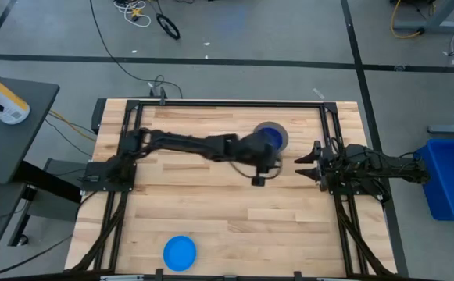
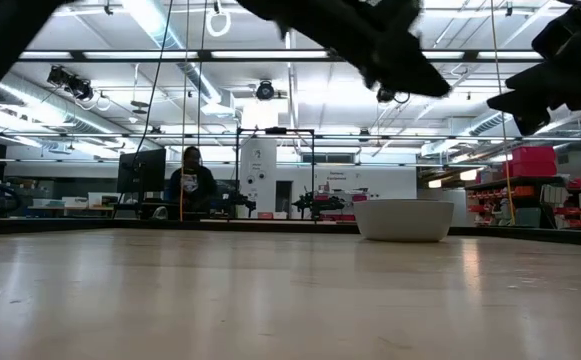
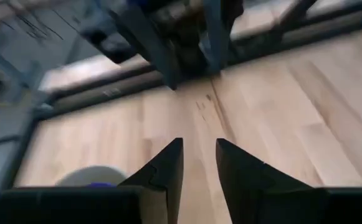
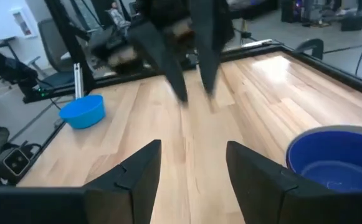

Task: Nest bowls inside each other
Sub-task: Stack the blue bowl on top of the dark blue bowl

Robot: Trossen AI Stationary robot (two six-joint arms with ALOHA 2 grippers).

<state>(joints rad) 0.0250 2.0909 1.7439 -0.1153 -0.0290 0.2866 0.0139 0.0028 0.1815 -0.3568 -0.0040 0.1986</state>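
A dark blue bowl (image 1: pixel 271 135) sits nested in a grey bowl (image 1: pixel 284 141) right of the table's middle, toward the far edge; the right wrist view shows the blue one (image 4: pixel 330 163) inside the grey rim (image 4: pixel 355 129). A light blue bowl (image 1: pixel 180 252) rests upright by the near edge, left of centre. My left gripper (image 1: pixel 275 164) hangs above the wood just near of the nested pair, open by a narrow gap (image 3: pixel 199 163), with nothing between its fingers. My right gripper (image 1: pixel 298 166) stands open (image 4: pixel 193 168) and empty close to the right of it.
A black frame (image 1: pixel 211 102) runs round the tabletop's far and side edges. The two grippers face each other a short way apart. Bare wood lies between the nested bowls and the light blue bowl (image 4: pixel 83 111). A person sits in the room beyond the table (image 2: pixel 190 180).
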